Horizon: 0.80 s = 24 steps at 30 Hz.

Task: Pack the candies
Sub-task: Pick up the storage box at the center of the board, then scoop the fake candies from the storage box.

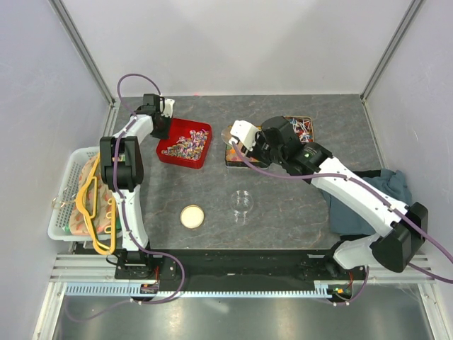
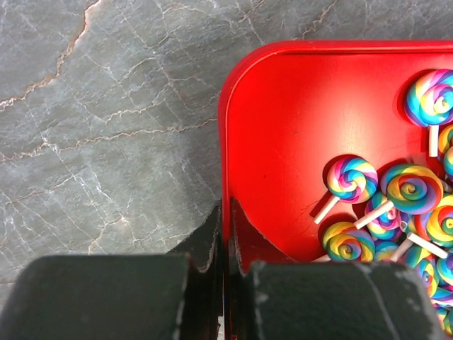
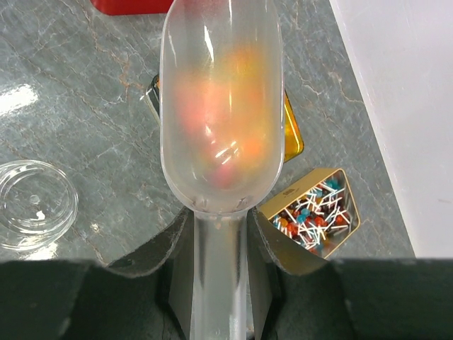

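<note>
My right gripper (image 3: 221, 227) (image 1: 246, 142) is shut on the handle of a translucent plastic scoop (image 3: 219, 106). The scoop's bowl hangs over a gold tin (image 3: 294, 136) (image 1: 233, 160). The candies show only as blurred pink and orange shapes (image 3: 212, 106) through the scoop; I cannot tell whether they lie in the scoop or in the tin below. My left gripper (image 2: 228, 212) (image 1: 161, 126) is shut on the left wall of a red tray (image 2: 283, 106) (image 1: 170, 152) that holds several rainbow swirl lollipops (image 2: 350, 180).
A second gold tin (image 3: 333, 234) (image 1: 301, 127) of small stick lollipops sits right of the scoop. A clear round dish (image 3: 32, 205) (image 1: 242, 202) and a cream disc (image 1: 192, 216) lie nearer. A white basket (image 1: 60, 212) with hangers stands left; a blue cloth (image 1: 386, 188) lies right.
</note>
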Tool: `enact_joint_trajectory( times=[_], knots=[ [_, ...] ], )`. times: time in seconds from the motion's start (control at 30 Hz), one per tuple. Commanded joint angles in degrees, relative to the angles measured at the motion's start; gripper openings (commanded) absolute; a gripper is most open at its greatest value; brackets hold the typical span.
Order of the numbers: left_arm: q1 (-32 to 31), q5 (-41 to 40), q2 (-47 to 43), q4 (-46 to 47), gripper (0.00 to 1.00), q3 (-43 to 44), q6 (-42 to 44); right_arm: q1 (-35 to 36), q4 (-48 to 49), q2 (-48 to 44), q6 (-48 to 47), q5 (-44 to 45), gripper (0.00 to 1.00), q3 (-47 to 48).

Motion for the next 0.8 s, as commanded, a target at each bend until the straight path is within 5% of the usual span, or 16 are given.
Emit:
enact_joint_trajectory(
  times=[0.0,0.77],
  knots=[
    [0.1,1.0,-1.2,1.3,0.02,-0.2,4.3,0.1,-2.8,1.8,-1.5,-0.2,0.00,6.1],
    [-7.0,4.9,-16.3,0.1,0.02,-1.4,15.0,10.6,-4.9,32.9,-29.5,36.4,0.00,30.7]
  ],
)
